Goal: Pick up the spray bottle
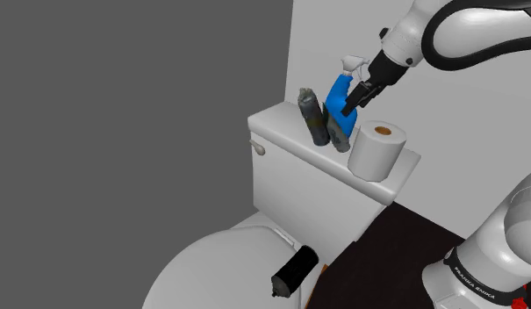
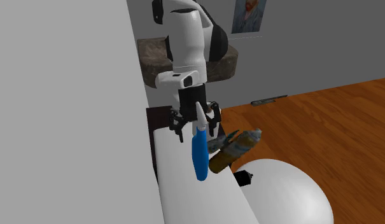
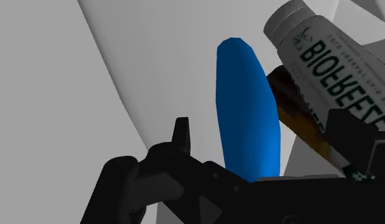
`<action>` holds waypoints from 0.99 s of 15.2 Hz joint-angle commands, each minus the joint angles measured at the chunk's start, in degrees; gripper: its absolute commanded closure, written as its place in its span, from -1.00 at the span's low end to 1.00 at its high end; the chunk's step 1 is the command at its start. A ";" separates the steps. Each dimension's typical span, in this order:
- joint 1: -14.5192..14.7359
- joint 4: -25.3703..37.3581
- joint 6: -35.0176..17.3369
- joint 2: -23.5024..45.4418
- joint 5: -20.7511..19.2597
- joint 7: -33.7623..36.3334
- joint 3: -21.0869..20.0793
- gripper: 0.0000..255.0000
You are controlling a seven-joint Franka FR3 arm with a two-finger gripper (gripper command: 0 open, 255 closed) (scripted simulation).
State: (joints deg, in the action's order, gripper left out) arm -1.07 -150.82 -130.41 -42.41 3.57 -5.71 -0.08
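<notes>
Claw (image 1: 349, 109) is open around the blue spray bottle with a white trigger head (image 1: 339, 92), its long axis nearly upright over the white toilet tank lid (image 1: 281, 123), the white paper roll (image 1: 377, 151) just beside it on the shoulder view's right.

Grey walls (image 1: 123, 105) enclose a white toilet (image 1: 298, 189); reddish wooden floor (image 2: 324, 133); a picture (image 2: 249, 15) hangs beyond.

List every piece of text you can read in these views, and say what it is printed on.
"BIOFREEZ", its end hidden: on the white bottle beside the blue spray bottle.
"FRANKA EMIKA": on the dark band low on the arm.
Smaller print on the white bottle: too small to read.
</notes>
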 commanded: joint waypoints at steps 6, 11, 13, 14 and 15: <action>-0.02 -0.45 -0.49 0.00 0.00 -0.13 0.10 1.00; 0.00 -0.51 -0.52 -0.04 0.01 -0.08 0.05 1.00; -0.04 0.89 1.13 -0.29 -0.06 0.01 0.05 1.00; -0.05 1.62 1.93 -0.36 -0.09 0.06 0.05 1.00; -0.07 2.35 2.73 -0.43 -0.12 0.10 0.05 1.00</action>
State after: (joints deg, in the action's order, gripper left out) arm -1.10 -149.12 -128.57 -42.60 3.49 -5.60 -0.08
